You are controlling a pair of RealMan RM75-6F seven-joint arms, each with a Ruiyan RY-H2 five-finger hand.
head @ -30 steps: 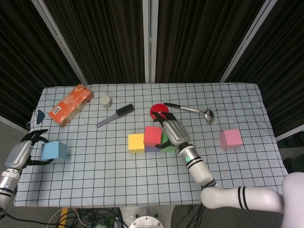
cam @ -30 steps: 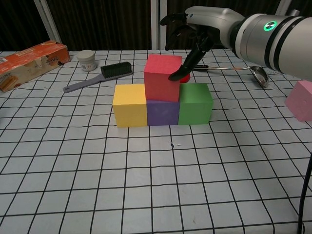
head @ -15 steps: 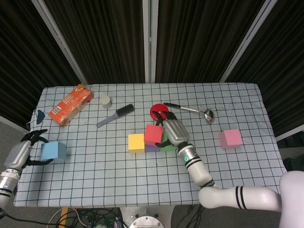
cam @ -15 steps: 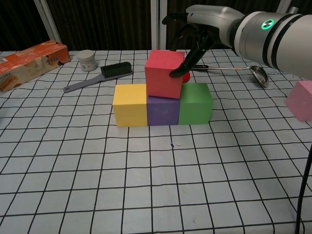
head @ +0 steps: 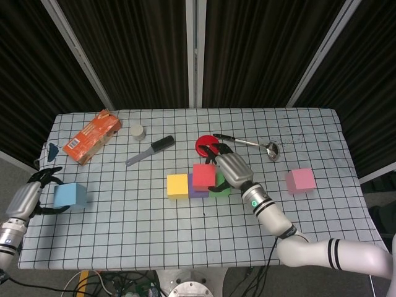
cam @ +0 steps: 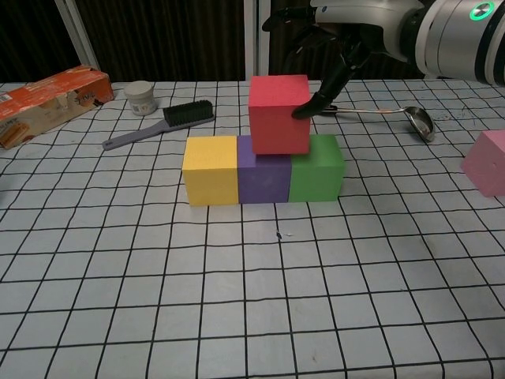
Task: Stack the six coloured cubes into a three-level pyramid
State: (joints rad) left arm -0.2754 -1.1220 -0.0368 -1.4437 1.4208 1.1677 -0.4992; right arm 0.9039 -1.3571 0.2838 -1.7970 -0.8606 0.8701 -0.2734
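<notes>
Yellow (cam: 210,168), purple (cam: 263,179) and green (cam: 316,166) cubes stand in a row mid-table. My right hand (cam: 335,39) (head: 230,168) grips the red cube (cam: 278,114) (head: 203,176) from behind and from its right side, holding it over the seam between purple and green. The pink cube (cam: 491,162) (head: 300,180) sits alone at the right. In the head view the blue cube (head: 69,195) lies at the left table edge, and my left hand (head: 28,198) grips it between fingers and thumb.
An orange carton (cam: 47,101), a small white jar (cam: 143,98) and a black brush (cam: 162,122) lie at the back left. A red disc (head: 206,145) and a metal ladle (cam: 402,114) lie behind the cube row.
My right hand has carried the red cube to the right, from above the purple cube to above the purple-green seam. The left hand and blue cube have not moved.
</notes>
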